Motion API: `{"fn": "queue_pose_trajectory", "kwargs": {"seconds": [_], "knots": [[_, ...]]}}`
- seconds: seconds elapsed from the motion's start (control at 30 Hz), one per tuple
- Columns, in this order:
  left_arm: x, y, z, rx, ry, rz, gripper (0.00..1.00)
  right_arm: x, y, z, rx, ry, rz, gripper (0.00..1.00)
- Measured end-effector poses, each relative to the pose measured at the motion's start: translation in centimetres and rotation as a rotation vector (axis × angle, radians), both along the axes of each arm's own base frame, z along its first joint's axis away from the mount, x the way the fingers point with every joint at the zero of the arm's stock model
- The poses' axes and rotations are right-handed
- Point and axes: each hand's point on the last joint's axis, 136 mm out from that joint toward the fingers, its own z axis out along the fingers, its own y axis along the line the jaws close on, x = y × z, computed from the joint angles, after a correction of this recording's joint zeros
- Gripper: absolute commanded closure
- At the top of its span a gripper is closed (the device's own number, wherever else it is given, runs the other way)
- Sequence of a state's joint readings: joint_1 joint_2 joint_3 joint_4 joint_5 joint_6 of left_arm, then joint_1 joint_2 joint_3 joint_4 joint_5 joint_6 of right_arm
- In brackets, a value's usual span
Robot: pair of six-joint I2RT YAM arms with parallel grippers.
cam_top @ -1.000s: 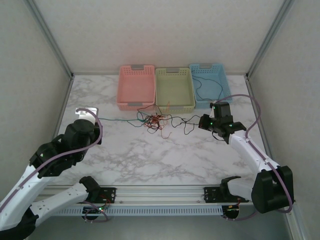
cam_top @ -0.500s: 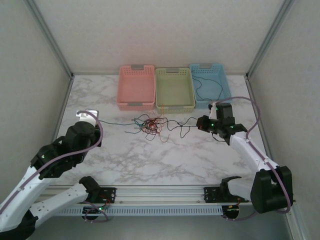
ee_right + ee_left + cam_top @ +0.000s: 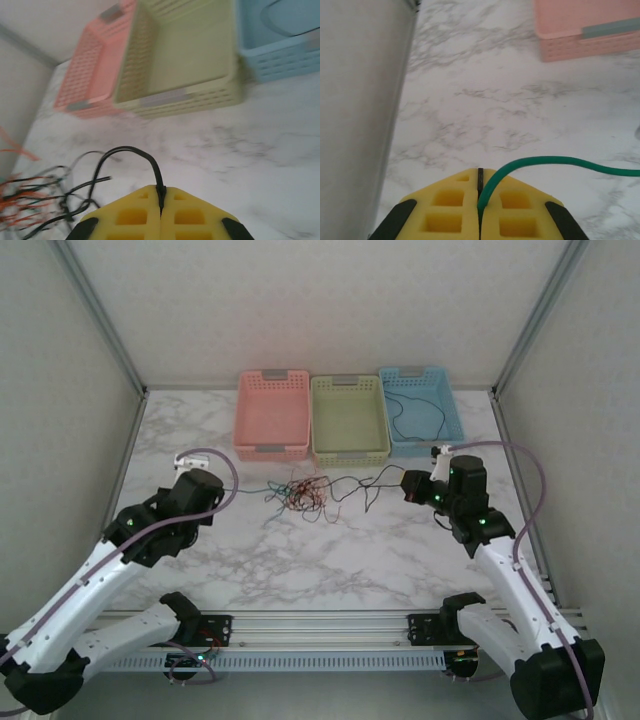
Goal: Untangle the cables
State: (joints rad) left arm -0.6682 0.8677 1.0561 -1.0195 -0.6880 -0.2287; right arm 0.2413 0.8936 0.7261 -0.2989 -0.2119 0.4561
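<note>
The cables (image 3: pixel 303 490) lie in a red-orange, black and green knot toward the far edge of the bench (image 3: pixel 330 560), about midway between its side edges. They sit just in front of the pink basket (image 3: pixel 272 415) and the green basket (image 3: pixel 348 420). A green cable (image 3: pixel 540 160) leads from the knot toward the left edge into the left hand (image 3: pixel 479 175), which is clenched on it. A black cable (image 3: pixel 125 148) leads rightward into the right hand (image 3: pixel 161 192), also clenched on it. A separate black strand (image 3: pixel 400 430) lies in the blue basket (image 3: pixel 425 447) toward the far right corner.
</note>
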Motion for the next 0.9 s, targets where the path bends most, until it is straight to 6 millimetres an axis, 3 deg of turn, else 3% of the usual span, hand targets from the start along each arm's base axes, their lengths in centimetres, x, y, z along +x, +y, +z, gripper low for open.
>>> {"fn": "queue_pose_trajectory", "kwargs": {"seconds": [0.17, 0.3, 0.5, 0.57, 0.73, 0.9], "knots": [[-0.1, 1.9, 2.1, -0.027, -0.053, 0.066, 1.0, 0.5, -5.1, 0.0, -0.168, 0.035, -0.25, 1.0], [-0.3, 3.0, 3.9, -0.045, -0.097, 0.096, 1.0, 0.1, -8.9, -1.3, -0.272, 0.097, -0.424, 1.0], [-0.4, 3.7, 4.4, -0.024, -0.099, 0.111, 1.0, -0.1, -12.9, -3.1, -0.308, 0.186, -0.588, 1.0], [-0.9, 5.3, 4.8, 0.016, -0.112, 0.172, 1.0, -0.6, -15.3, -3.7, -0.339, 0.219, -0.683, 1.0], [-1.9, 7.1, 6.5, 0.051, -0.167, 0.24, 1.0, -1.0, -17.7, -5.0, -0.352, 0.286, -0.768, 1.0], [-2.7, 8.1, 7.1, 0.045, -0.198, 0.272, 1.0, -1.5, -18.1, -5.9, -0.346, 0.302, -0.779, 1.0]]}}
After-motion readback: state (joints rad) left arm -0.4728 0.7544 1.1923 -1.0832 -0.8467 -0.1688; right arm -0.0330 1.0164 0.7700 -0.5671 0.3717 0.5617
